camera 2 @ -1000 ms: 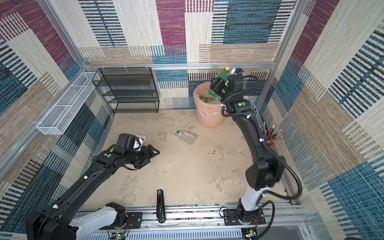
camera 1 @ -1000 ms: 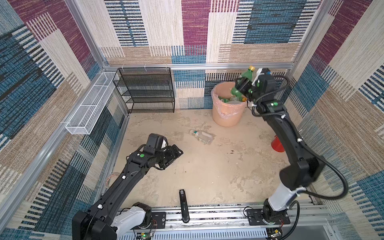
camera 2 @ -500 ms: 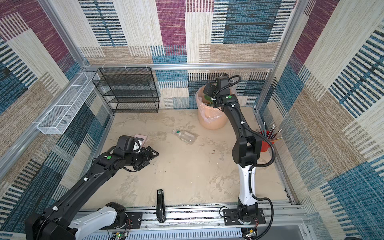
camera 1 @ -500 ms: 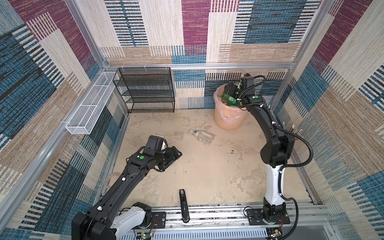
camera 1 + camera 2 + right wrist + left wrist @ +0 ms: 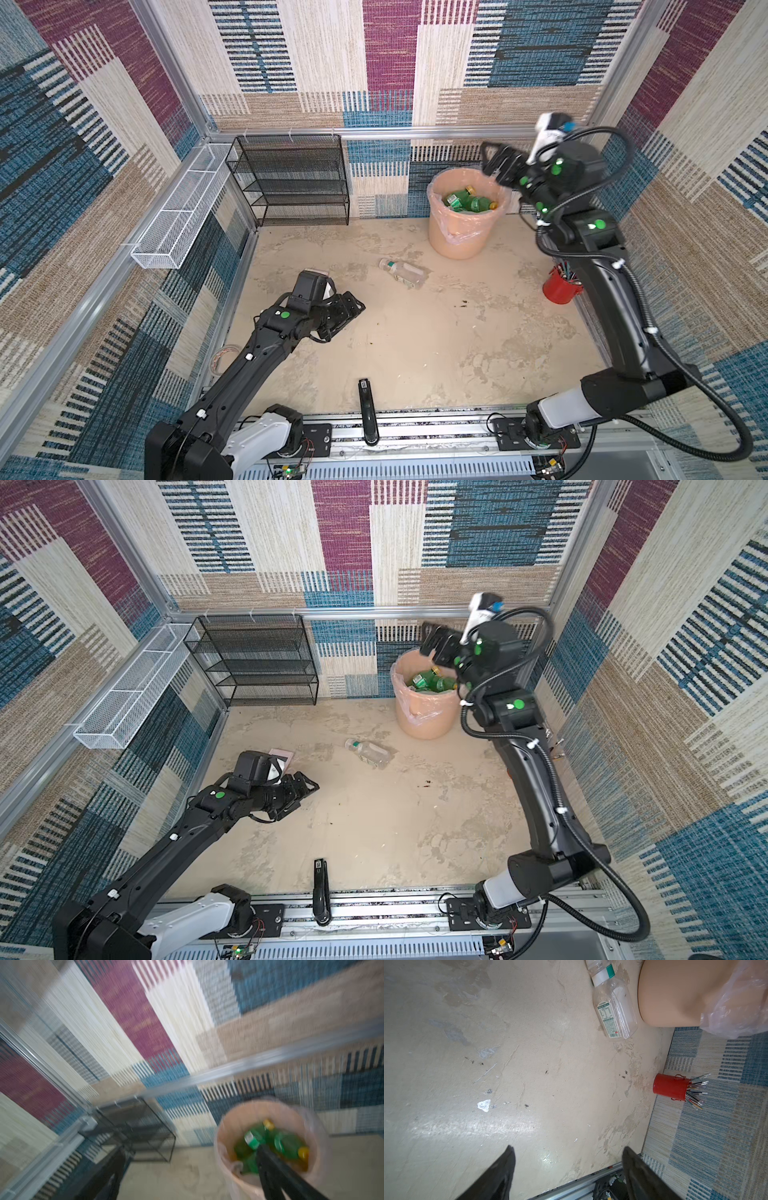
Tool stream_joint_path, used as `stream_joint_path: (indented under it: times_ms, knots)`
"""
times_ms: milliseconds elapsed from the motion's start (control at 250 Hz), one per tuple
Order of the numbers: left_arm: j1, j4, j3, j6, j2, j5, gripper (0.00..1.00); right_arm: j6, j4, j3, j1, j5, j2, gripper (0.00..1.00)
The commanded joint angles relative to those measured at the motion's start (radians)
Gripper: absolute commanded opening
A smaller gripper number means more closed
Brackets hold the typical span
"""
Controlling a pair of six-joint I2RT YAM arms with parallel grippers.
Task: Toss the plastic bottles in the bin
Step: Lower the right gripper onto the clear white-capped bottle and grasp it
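Note:
The bin (image 5: pixel 457 241) (image 5: pixel 424 721) is a peach bucket with a clear liner, standing by the back wall. Green plastic bottles (image 5: pixel 469 202) (image 5: pixel 432 681) (image 5: pixel 284 1145) with yellow caps lie inside it. One clear bottle (image 5: pixel 402 272) (image 5: pixel 371 752) (image 5: pixel 614 1007) lies on the floor in front of the bin (image 5: pixel 675 991). My right gripper (image 5: pixel 496 160) (image 5: pixel 434 644) (image 5: pixel 192 1151) hangs open and empty above the bin's right rim (image 5: pixel 249 1109). My left gripper (image 5: pixel 347 309) (image 5: pixel 301 789) (image 5: pixel 568 1151) is open and empty, low over the floor, well short of the clear bottle.
A red pencil cup (image 5: pixel 561 286) (image 5: pixel 670 1088) stands by the right wall. A black stapler (image 5: pixel 368 411) (image 5: pixel 321 889) lies at the front edge. A black wire rack (image 5: pixel 291 178) and a white wire basket (image 5: pixel 183 212) line the back left. A pink calculator (image 5: pixel 282 756) peeks from under the left wrist.
My right gripper has opened and the green bottle it held now lies in the bin; the right arm has drawn back to the bin's right. The left arm has hardly moved.

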Motion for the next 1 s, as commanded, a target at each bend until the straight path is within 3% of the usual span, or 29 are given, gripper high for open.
stream_joint_path:
  times_ms: [0,152,388,820,996]
  knots:
    - [0.002,0.008,-0.006,0.010,-0.004,0.003,0.82,-0.146,0.007,-0.126,0.109,-0.003,-0.059,0.99]
    - [0.002,0.002,0.001,0.020,-0.002,0.009,0.82,-0.197,-0.082,-0.234,0.233,-0.057,0.013,1.00]
    - [0.009,-0.026,-0.015,0.036,-0.039,0.009,0.82,-0.202,-0.272,-0.210,0.286,-0.045,0.274,0.84]
    - [0.031,-0.092,-0.013,0.069,-0.106,-0.008,0.82,-0.275,-0.382,0.151,0.289,0.123,0.710,0.99]
    - [0.045,-0.105,-0.016,0.075,-0.122,-0.012,0.83,-0.316,-0.432,0.287,0.287,0.131,0.844,1.00]
